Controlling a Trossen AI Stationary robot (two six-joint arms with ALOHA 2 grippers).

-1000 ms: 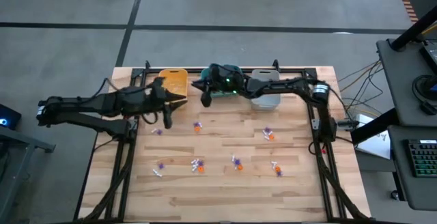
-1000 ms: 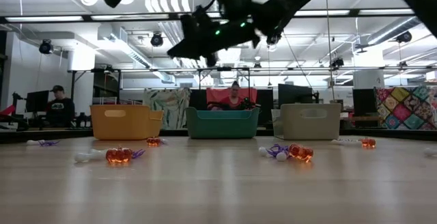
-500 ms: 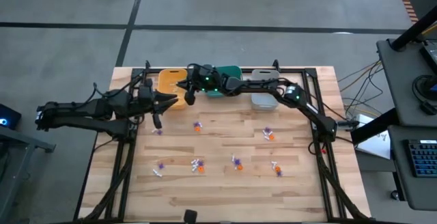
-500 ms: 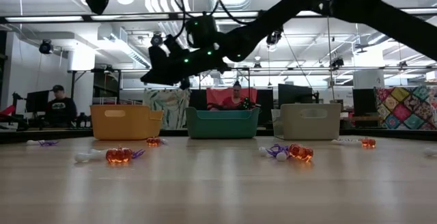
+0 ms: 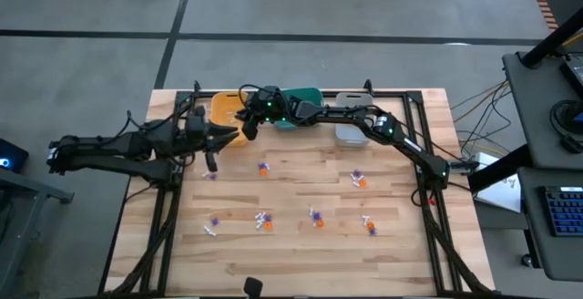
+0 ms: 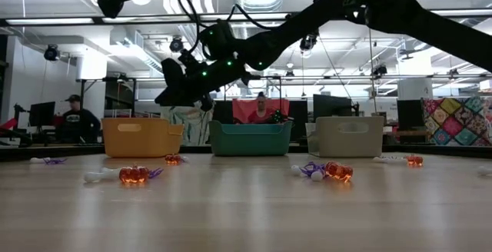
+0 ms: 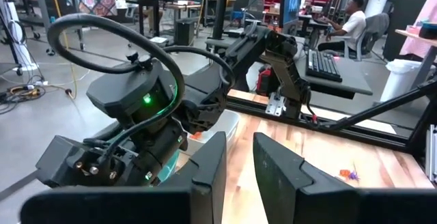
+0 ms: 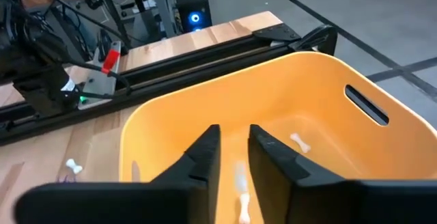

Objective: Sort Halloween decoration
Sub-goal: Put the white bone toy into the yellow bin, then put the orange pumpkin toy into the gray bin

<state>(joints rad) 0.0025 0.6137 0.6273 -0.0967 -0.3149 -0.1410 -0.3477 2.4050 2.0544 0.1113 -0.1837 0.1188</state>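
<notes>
- The right pincer [image 5: 244, 124] hangs over the yellow bin [image 5: 230, 109] at the tabletop's [image 5: 301, 262] far edge, its arm stretched across from the right side.
- In its wrist view the two fingers [image 8: 205, 152] stand a little apart with nothing between them; below the gap, white trinkets [image 8: 299, 141] lie on the yellow bin's floor.
- The left pincer [image 5: 216, 138] hovers just beside the yellow bin's near wall, close to the right pincer, leaving little room between the two arms there.
- Its fingers [image 7: 209, 166] show a narrow gap in the left wrist view; whether anything sits in it I cannot tell.
- The teal bin [image 5: 301, 103] and grey bin [image 5: 353, 126] stand in a row with the yellow one along the far edge, partly covered by the right arm.
- The Halloween decoration [image 5: 263, 219] lies scattered across the middle of the tabletop in small orange, purple and white clusters, well apart from one another.
- The near strip of the tabletop carries no trinkets.
- In the low view a person [image 6: 75, 117] sits in the room behind the bins.
</notes>
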